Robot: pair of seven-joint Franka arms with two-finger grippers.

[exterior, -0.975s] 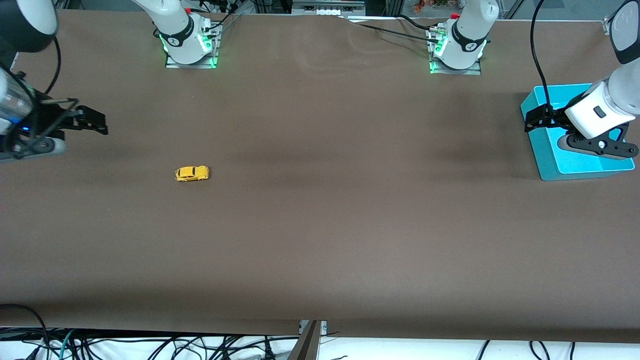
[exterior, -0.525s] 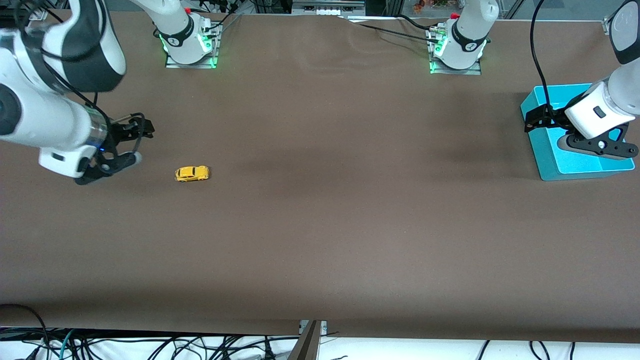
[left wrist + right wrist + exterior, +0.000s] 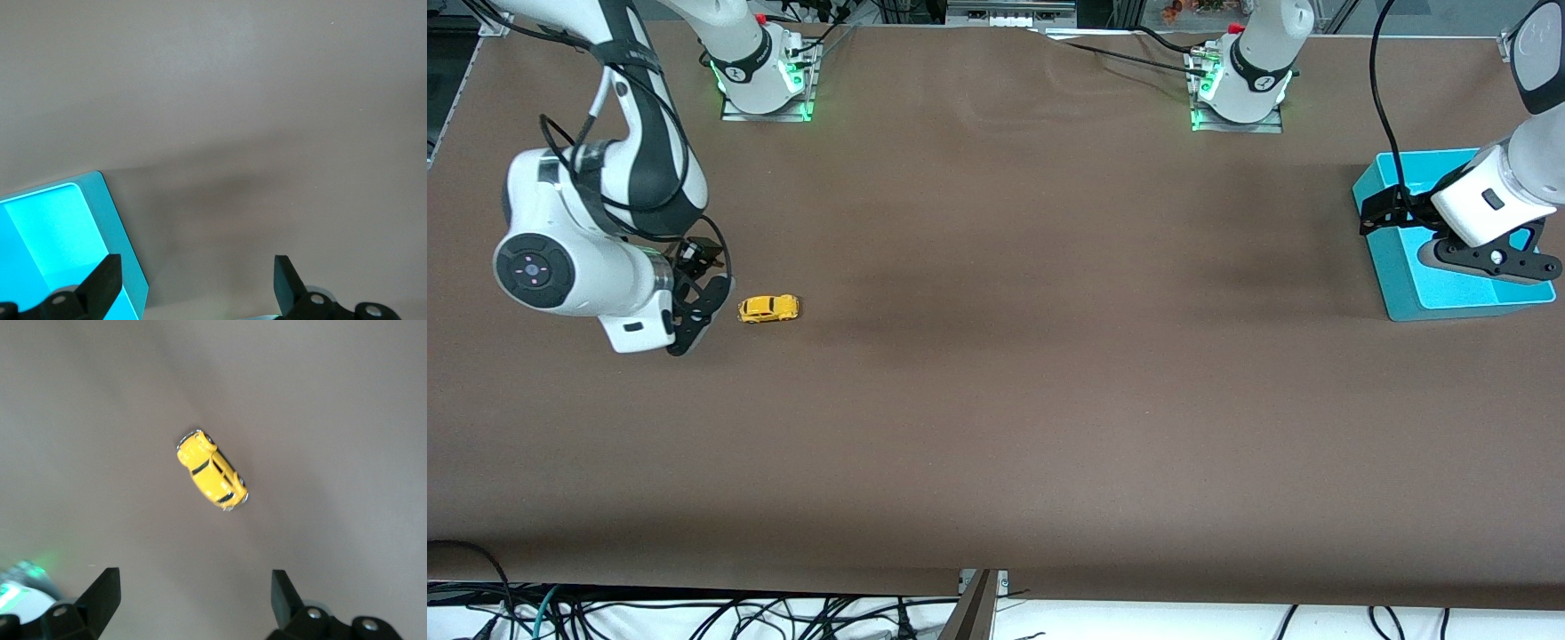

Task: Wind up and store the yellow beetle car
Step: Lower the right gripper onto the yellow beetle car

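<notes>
Brown counter (image 3: 996,400) carries the yellow beetle car (image 3: 768,308) toward the right arm's end, no readable writing. Right hand (image 3: 698,298) hangs just beside it, spread. Left hand (image 3: 1383,213), spread, waits over the teal bin (image 3: 1405,293).

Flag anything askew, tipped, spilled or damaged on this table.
Nothing stands out. The yellow beetle car sits upright on its wheels on the table, the open right gripper beside it. The blue bin sits flat under the open left gripper.

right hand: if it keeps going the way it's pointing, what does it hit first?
Likely the yellow beetle car, which lies ahead of the open right hand on the table. Nothing shows between them; depth is unclear.
</notes>
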